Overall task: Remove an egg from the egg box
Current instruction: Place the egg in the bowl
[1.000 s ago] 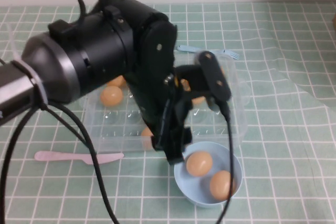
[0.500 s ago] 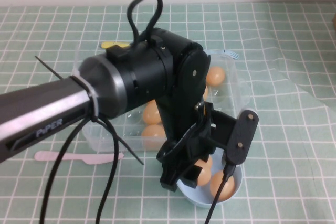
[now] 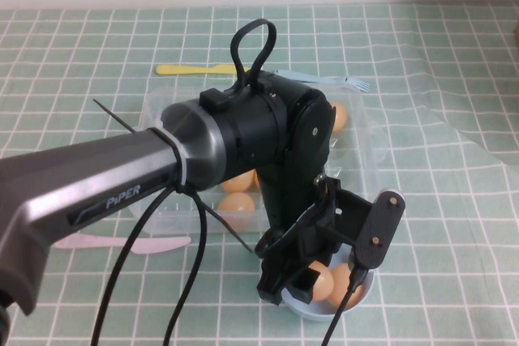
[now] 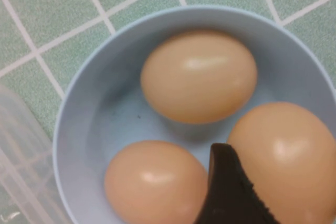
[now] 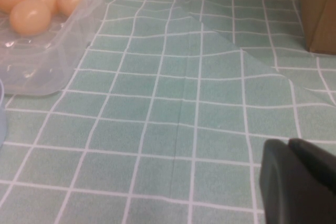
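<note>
Egg [image 4: 198, 76]: smooth tan-orange oval, lying in the light-blue bowl [image 4: 94, 93] with one more like it; in the left wrist view it sits at centre, free of the finger.
Egg handling: judged light, rigid but brittle, with a slick curved shell; it calls for a low closing force. Best hold is across the short axis at the widest girth, with pads on opposite sides, approaching from above.
Neighbouring eggs: one at lower left [image 4: 155, 182] and one at lower right [image 4: 283, 156] of the left wrist view; the three are close together, so a finger has little room to pass between them.
Left gripper [image 3: 312, 261]: low centre of the high view, directly over the bowl, jaws closed on the lower right egg; one dark fingertip [image 4: 231, 192] shows between the two lower eggs.
Egg box [image 3: 365, 151]: clear plastic tray, centre of the high view, just beyond the bowl; a few eggs [image 3: 237, 204] remain in its wells.
Right gripper [image 5: 299, 182]: lower right of the right wrist view, over bare tablecloth [image 5: 173, 103], well apart from the box; it is shut.
Hidden: the left arm [image 3: 243, 143] covers most of the box, so the egg count there is unknown. The second left finger is out of frame.
Cut off: the bowl rim runs off the wrist view's lower edge.
</note>
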